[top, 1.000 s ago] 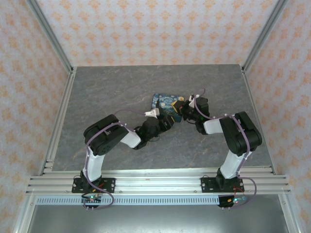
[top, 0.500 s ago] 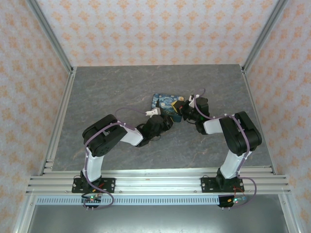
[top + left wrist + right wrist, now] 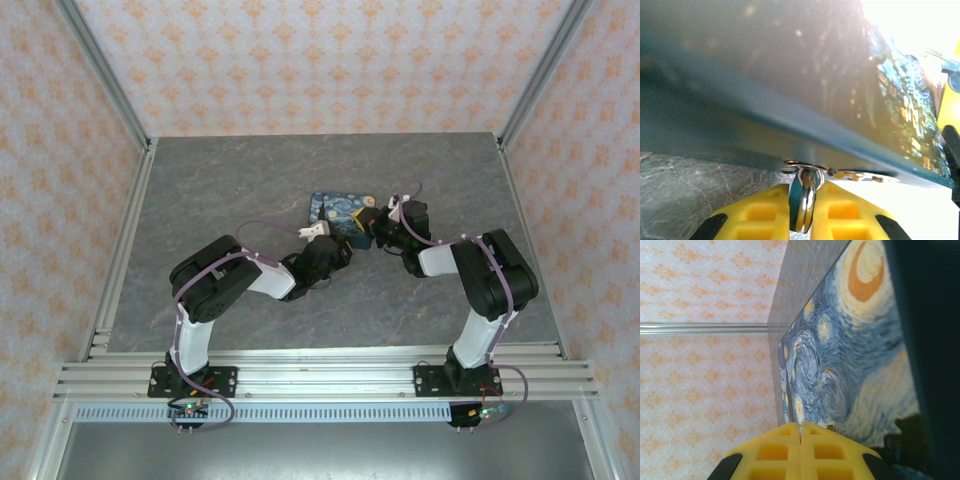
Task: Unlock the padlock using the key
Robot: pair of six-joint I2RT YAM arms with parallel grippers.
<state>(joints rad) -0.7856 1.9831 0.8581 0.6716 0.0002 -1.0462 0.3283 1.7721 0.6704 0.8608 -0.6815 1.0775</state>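
Note:
A key with a teal head [image 3: 796, 200] and its silver ring [image 3: 809, 196] sit pinched between the yellow fingers of my left gripper [image 3: 806, 192], which is shut on it right under the edge of a blue box with a swirling night-sky print [image 3: 790, 75]. From above, the box [image 3: 335, 207] lies mid-table, with the left gripper [image 3: 343, 250] at its near edge and the right gripper [image 3: 378, 235] at its right edge. My right gripper [image 3: 801, 426] is shut, tips against the printed box [image 3: 850, 350]. A small brass bit [image 3: 831, 428] peeks beside them. The padlock's body is hidden.
The grey stone-pattern table [image 3: 230, 190] is enclosed by patterned walls and aluminium posts [image 3: 105, 75]. A metal rail [image 3: 320, 375] runs along the near edge by the arm bases. Both forearms crowd the space just in front of the box.
The box has slid slightly left and away. The left gripper has shifted a little with it, staying at the near edge. The right arm has barely moved.

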